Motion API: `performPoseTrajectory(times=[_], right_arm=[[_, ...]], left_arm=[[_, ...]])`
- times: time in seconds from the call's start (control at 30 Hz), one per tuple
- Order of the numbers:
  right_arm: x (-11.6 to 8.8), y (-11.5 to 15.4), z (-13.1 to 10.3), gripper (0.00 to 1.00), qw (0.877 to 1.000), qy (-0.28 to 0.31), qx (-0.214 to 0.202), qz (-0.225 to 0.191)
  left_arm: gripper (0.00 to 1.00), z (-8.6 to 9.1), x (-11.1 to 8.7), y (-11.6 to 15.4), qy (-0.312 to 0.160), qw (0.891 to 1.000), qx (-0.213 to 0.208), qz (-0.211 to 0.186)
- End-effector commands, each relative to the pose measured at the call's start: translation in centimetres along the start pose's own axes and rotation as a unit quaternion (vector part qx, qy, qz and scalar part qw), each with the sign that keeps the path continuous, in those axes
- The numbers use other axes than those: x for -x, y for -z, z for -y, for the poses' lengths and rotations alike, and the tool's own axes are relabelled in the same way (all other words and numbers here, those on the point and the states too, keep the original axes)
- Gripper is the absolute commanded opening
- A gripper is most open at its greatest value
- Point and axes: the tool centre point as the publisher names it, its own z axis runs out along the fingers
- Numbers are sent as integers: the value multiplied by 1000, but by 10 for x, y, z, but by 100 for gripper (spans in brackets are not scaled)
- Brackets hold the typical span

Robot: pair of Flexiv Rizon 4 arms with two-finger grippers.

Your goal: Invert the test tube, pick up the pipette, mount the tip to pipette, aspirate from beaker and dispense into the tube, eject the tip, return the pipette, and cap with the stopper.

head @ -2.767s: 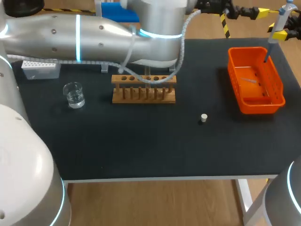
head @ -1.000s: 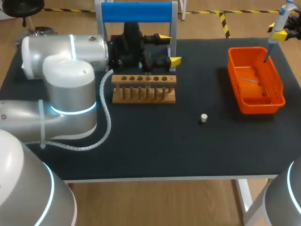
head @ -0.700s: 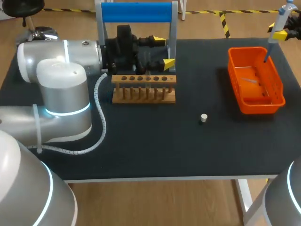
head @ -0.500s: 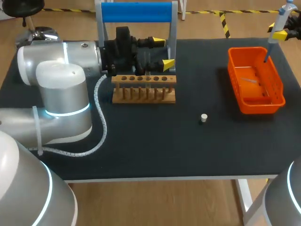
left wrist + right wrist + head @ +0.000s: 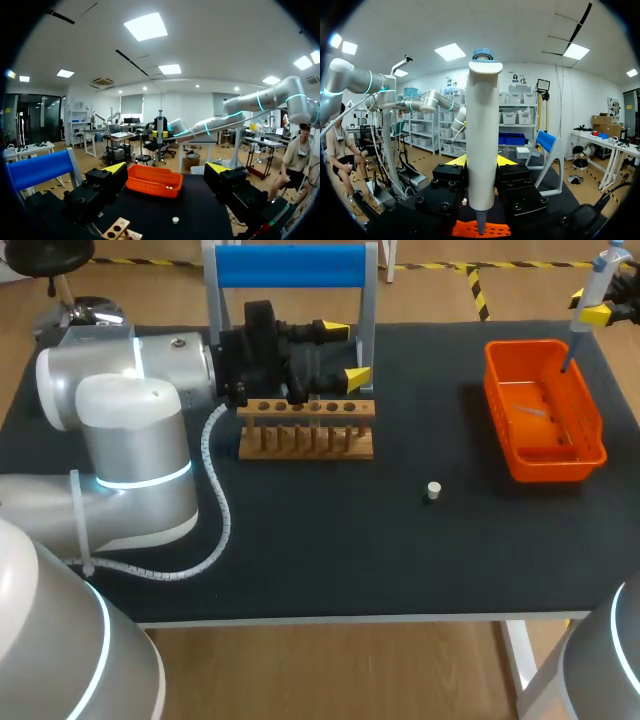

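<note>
My left gripper hangs open just behind the wooden tube rack, its yellow tips wide apart with nothing between them. In the left wrist view the left gripper looks over the rack's corner toward the orange bin and the small white stopper. That stopper lies on the black mat right of the rack. At the far right corner my right gripper is shut on the white pipette, upright above the bin. The pipette shows between the right gripper.
A blue-topped pipette stand rises behind the rack. My left arm's big grey body covers the table's left part and hides whatever stands there. The orange bin holds a few small pieces.
The left arm has swung round from lying across the table's back; its gripper is now still behind the rack. The right arm and pipette have not moved.
</note>
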Motion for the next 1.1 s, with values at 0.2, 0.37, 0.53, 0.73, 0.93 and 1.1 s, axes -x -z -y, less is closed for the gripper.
performPoseTrajectory(times=[0.2, 0.37, 0.53, 0.73, 0.93, 1.1], right_arm=[[2, 3, 0, 0, 1000, 0, -1, -3], [2, 3, 0, 0, 1000, 0, -1, -3], [2, 3, 0, 0, 1000, 0, -1, -3], [-3, -1, 0, 0, 1000, 3, -12, 2], [-29, -21, -4, 0, 999, 22, -32, 33], [-47, -42, -6, 0, 997, 27, -34, 57]], left_arm=[[100, -1, -1, 0, 0, 1000, -2, 3], [100, -1, -1, 0, 0, 1000, -2, 3], [100, -1, -1, 0, 0, 1000, -2, 3], [100, -1, -1, 0, 0, 1000, -2, 3], [100, -1, -1, 0, 0, 1000, -2, 3], [100, -1, -1, 0, 0, 1000, -2, 3]])
